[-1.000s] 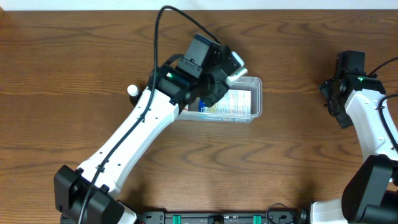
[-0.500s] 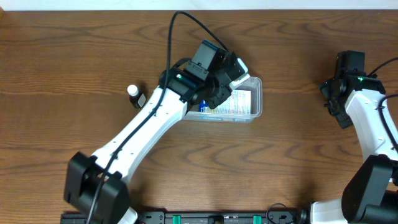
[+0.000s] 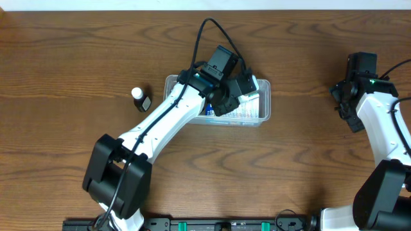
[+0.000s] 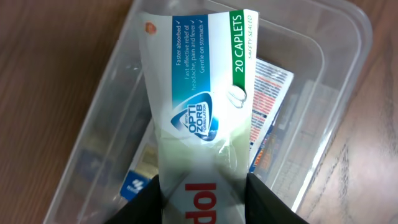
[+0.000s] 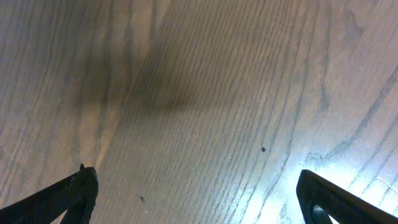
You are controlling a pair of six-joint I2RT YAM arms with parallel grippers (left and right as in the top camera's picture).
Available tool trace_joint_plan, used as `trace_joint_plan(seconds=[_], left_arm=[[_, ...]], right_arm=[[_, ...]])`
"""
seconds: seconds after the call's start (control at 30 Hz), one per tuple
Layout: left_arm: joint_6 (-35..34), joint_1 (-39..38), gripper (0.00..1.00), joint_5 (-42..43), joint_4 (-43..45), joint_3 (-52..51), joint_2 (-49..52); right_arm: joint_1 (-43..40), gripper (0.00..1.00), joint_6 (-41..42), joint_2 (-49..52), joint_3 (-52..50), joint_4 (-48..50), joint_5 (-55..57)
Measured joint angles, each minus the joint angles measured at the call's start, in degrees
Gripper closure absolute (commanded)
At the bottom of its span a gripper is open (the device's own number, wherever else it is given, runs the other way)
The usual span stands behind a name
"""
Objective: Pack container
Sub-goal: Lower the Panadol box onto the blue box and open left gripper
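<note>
The clear plastic container (image 3: 264, 114) sits at the table's middle, with packets inside (image 3: 245, 110). My left gripper (image 3: 239, 93) is shut on a white, blue and green caplet box (image 4: 202, 93) and holds it over the container (image 4: 323, 81), its far end pointing into the tub. Other packets lie on the tub's floor (image 4: 270, 106). My right gripper (image 5: 199, 193) is open and empty over bare wood at the far right (image 3: 350, 96).
A small white-capped bottle (image 3: 140, 98) lies on the table left of the container. The table is brown wood.
My left gripper has moved right and lower with the caplet box, from over the container's middle to over its right part. The right arm has not moved.
</note>
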Motion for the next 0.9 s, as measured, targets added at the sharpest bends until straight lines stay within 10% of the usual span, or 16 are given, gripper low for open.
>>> trace_joint_plan(seconds=[0.9], left_arm=[[16.00,0.00,0.54,1.09,0.04,0.00,3.87]], right_arm=[[0.00,0.01,0.00,0.00,0.00,0.00,0.00]])
